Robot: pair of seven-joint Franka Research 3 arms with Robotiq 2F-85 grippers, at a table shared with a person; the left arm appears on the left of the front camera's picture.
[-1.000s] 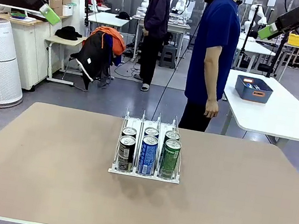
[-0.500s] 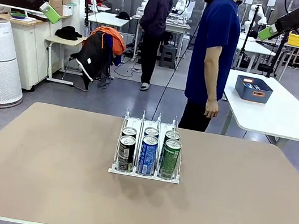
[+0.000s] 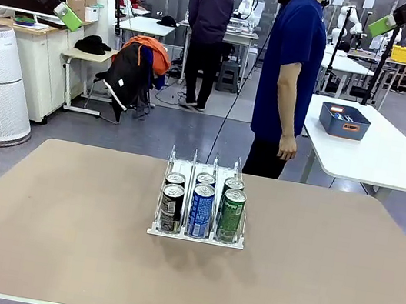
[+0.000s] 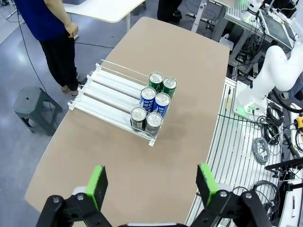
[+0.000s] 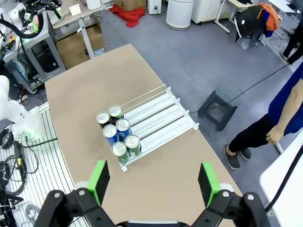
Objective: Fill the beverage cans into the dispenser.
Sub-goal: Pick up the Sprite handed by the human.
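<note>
- Dispenser (image 3: pixel 185 166) sits mid-bench (image 3: pixel 56 237), about midway between the left and right edges, with its lanes running from the near edge toward the far edge.
- Cans (image 4: pixel 161 101): six, all upright, in two rows of three, packed at the dispenser end facing the near edge. The far half of every lane is bare.
- Front row, left lane to right: black can (image 3: pixel 171 209), blue can (image 3: pixel 201 211), green can (image 3: pixel 231 216). The second row stands right behind them, and the wrist views show the same colour in each lane.
- Left pincer (image 4: pixel 152 183): jaws spread wide with nothing between the green pads. It is high up off the bench's left side, looking down at the dispenser, well apart from it.
- Right pincer (image 5: pixel 154 180): jaws also spread wide and empty. It is high up off the right side, well apart from the cans.
- Person (image 3: pixel 290 73) in a blue top stands beyond the far edge, side-on, with one hand (image 3: pixel 288 147) hanging down, not touching the bench.
</note>
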